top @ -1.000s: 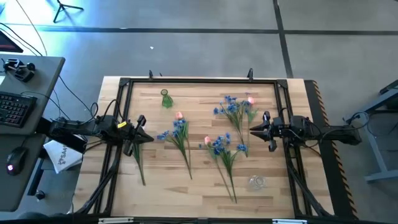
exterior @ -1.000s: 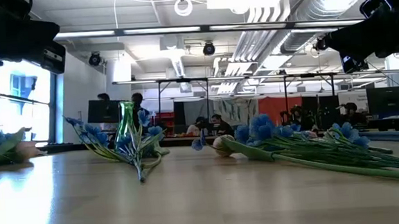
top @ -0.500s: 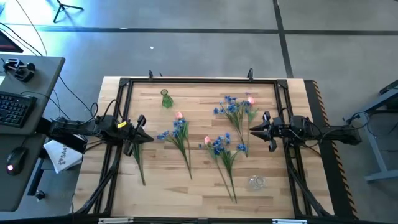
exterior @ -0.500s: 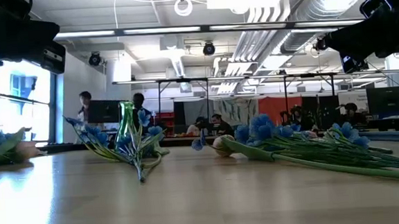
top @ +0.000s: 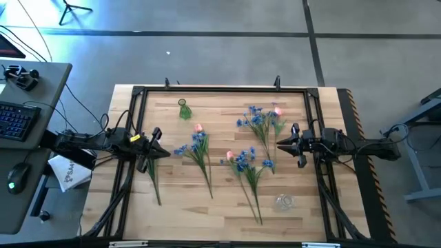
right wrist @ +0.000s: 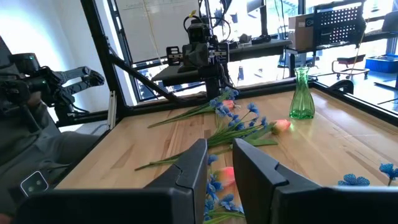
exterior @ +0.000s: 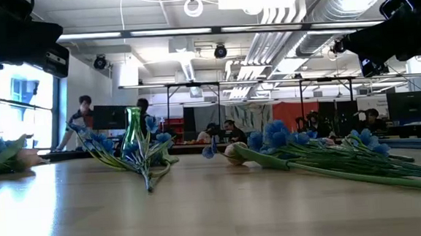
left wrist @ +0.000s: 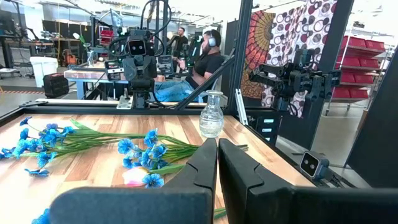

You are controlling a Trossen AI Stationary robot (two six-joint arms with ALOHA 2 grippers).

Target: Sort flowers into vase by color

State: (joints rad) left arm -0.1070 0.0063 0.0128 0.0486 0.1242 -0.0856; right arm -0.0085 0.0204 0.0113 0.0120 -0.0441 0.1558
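Note:
Flowers lie flat on the wooden table in four loose bunches: blue blossoms with a pink bud at centre left (top: 198, 146), in the middle (top: 243, 164) and at the far right (top: 262, 120). The fourth, also blue with a pink bud, lies near the left side. A small green vase (top: 183, 109) stands at the far left and a clear glass vase (top: 284, 202) at the near right. My left gripper (top: 167, 153) hovers shut at the left edge, pointing level across the table. My right gripper (top: 278, 144) faces it from the right edge, its fingers a narrow gap apart with nothing between them.
A black frame (top: 220, 89) runs around the tabletop. A desk with a keyboard (top: 17, 120) stands left of the table. In the low view the green vase (exterior: 132, 137) and flower stems (exterior: 330, 165) stand before a room with people far behind.

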